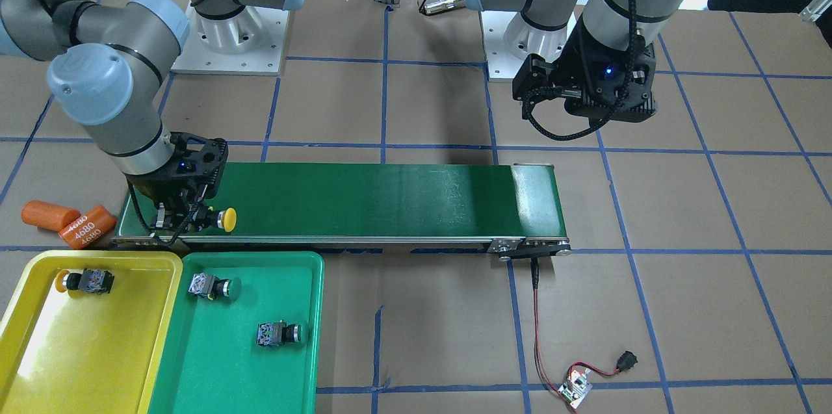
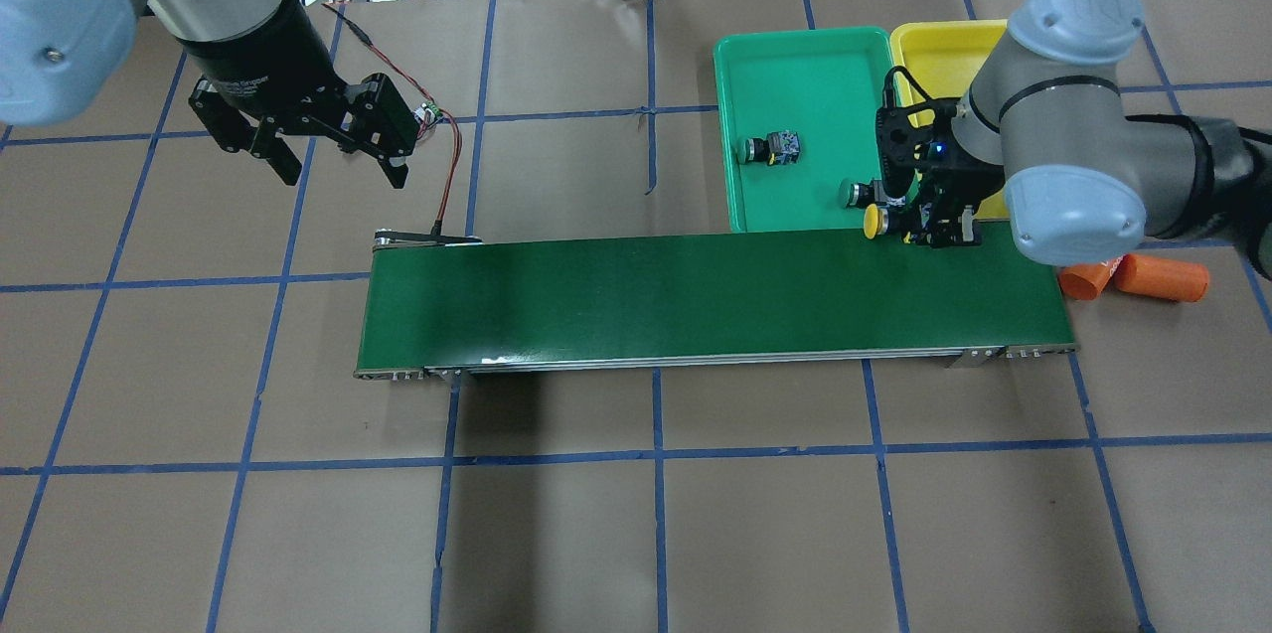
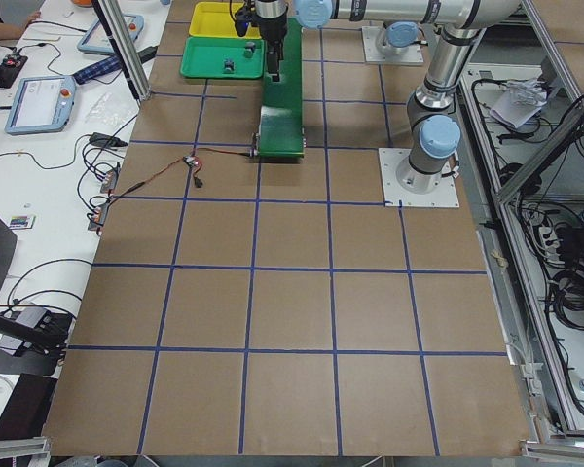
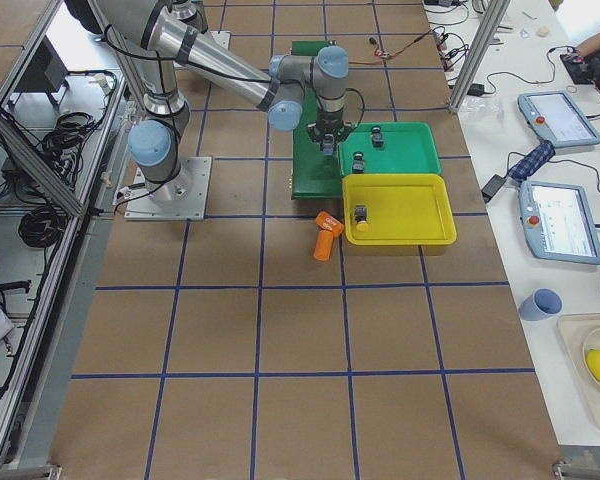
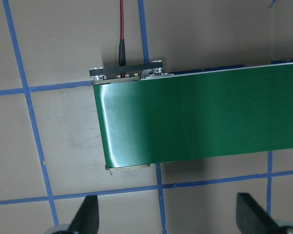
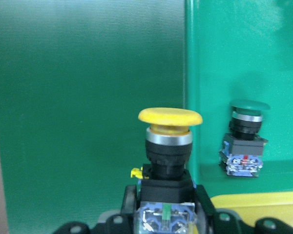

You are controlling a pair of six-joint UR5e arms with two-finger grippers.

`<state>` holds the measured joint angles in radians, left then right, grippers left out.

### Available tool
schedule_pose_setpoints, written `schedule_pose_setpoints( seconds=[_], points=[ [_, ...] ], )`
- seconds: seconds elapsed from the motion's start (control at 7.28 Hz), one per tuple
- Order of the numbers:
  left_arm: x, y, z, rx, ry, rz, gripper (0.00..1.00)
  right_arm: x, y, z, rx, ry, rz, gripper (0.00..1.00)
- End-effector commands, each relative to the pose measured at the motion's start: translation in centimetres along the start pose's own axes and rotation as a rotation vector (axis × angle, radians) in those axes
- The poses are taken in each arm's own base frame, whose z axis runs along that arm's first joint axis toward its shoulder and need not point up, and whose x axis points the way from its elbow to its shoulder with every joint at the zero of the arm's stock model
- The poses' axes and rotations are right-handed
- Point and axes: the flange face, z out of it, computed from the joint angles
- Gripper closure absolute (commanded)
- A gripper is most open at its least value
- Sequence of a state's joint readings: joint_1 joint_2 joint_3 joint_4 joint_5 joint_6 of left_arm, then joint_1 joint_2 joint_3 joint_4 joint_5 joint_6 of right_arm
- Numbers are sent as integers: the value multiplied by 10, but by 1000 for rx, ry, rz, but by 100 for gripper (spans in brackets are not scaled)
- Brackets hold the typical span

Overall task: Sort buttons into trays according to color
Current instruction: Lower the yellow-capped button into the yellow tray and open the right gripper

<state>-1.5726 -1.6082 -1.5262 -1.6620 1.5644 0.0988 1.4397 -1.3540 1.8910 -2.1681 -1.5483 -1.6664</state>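
I saw the right claw (image 1: 185, 218) clamped tight on a yellow button (image 6: 170, 146), holding it by its dark body. The button lay sideways, and its round cap pointed along the green belt (image 1: 364, 199) toward the robot's left. It was over the end of the belt, right by the edge next to the green tray (image 1: 214, 368). I could not tell if it touched the belt or hung just above it. The green tray and the yellow tray (image 1: 58, 355) sat side by side on the desk (image 1: 715, 238), touching each other, on the far side of the belt from the robot. Two green buttons lay on their sides in the green tray: the corner green button (image 1: 213, 286) close to the belt, and the middle green button (image 1: 278, 333) farther into the tray. The second yellow button (image 1: 88, 281) lay on its side in the yellow tray, near the edge by the belt. The left claw (image 2: 345, 178) hung in the air with its fingers wide apart and nothing in them, above the desk near the other end of the belt, well apart from the trays. Two orange cylinders (image 1: 68, 222) lay touching each other on the desk, just beside the belt's end by the right arm. A small circuit board (image 1: 575, 389) with red wires lay on the desk on the same side of the belt as the trays, near the belt's other end.
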Motion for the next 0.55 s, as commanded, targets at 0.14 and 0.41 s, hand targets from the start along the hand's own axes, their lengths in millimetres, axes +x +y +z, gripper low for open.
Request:
schedule_pose_setpoints(
  seconds=[0.14, 0.41],
  points=[
    [3, 4, 5, 1, 1, -1, 0, 60, 35, 3, -4, 22, 39, 100],
    [1, 1, 2, 35, -13, 1, 0, 87, 79, 17, -5, 20, 86, 100]
  ],
)
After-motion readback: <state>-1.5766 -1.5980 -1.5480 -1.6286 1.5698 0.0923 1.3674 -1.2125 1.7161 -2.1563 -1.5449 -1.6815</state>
